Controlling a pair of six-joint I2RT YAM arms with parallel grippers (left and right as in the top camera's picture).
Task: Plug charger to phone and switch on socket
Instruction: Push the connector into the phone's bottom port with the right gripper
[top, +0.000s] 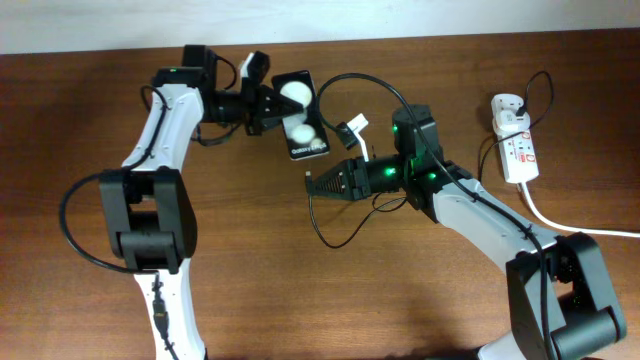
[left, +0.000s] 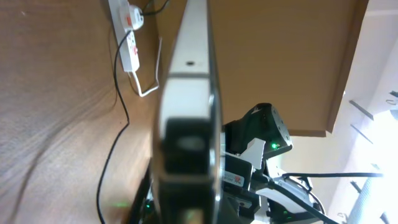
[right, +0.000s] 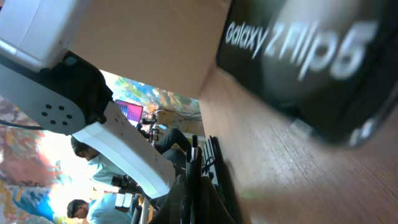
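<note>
The phone (top: 301, 114), a black slab with two white round spots, is held up in the air over the table's back centre, and my left gripper (top: 271, 104) is shut on its left side. In the left wrist view the phone's thin edge (left: 188, 74) runs straight up from the jaws. My right gripper (top: 317, 183) is shut on the plug tip of the charger (top: 322, 232), just below the phone's lettered end and apart from it. The right wrist view shows that tip (right: 194, 151) pointing toward the phone (right: 305, 62). The socket (top: 516, 143) lies at the far right.
A thick white cord (top: 560, 222) trails from the socket to the right edge. The charger's thin black cable loops on the table below my right gripper. The socket (left: 129, 38) also shows far off in the left wrist view.
</note>
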